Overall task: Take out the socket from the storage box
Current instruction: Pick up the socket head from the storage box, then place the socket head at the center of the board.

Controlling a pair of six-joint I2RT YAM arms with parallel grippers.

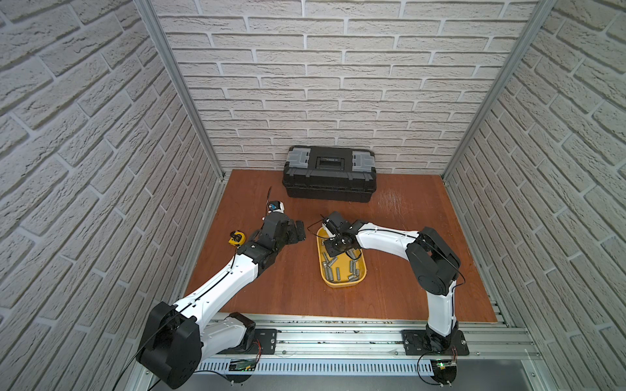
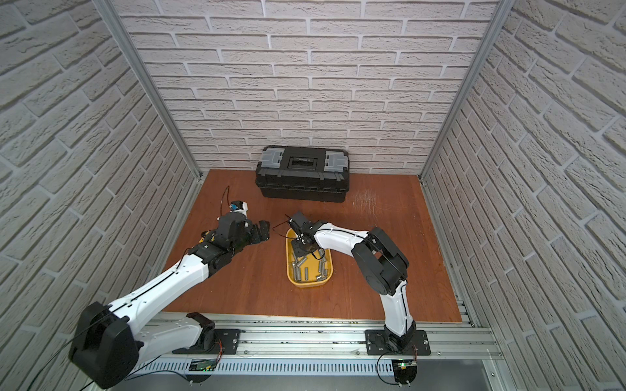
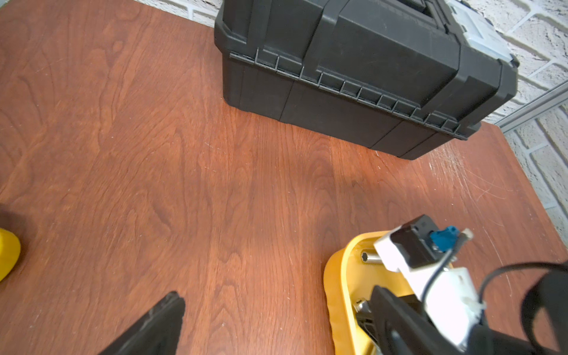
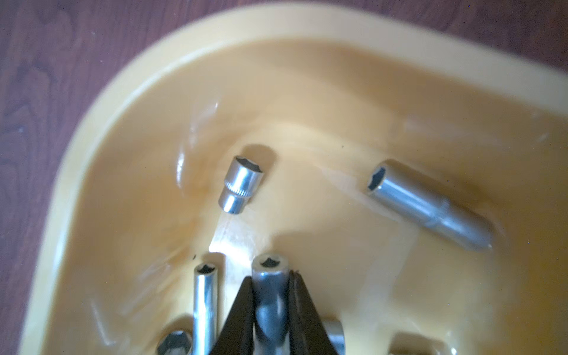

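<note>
The left arm and right arm are white tubes with chunky black joints. Thin black wires run along them. The left gripper and right gripper are black.

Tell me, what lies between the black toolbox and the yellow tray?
Only bare wooden tabletop separates the black toolbox from the yellow tray. The left wrist view shows this best.

So the table is a reddish-brown wood-grain board, kinda scratched up toward the back right; black toolbox with grey latches sits at the back by the brick wall; yellow storage box lies right of the middle; a small yellow-and-black thing sits over on the left, well apart from it.
</note>
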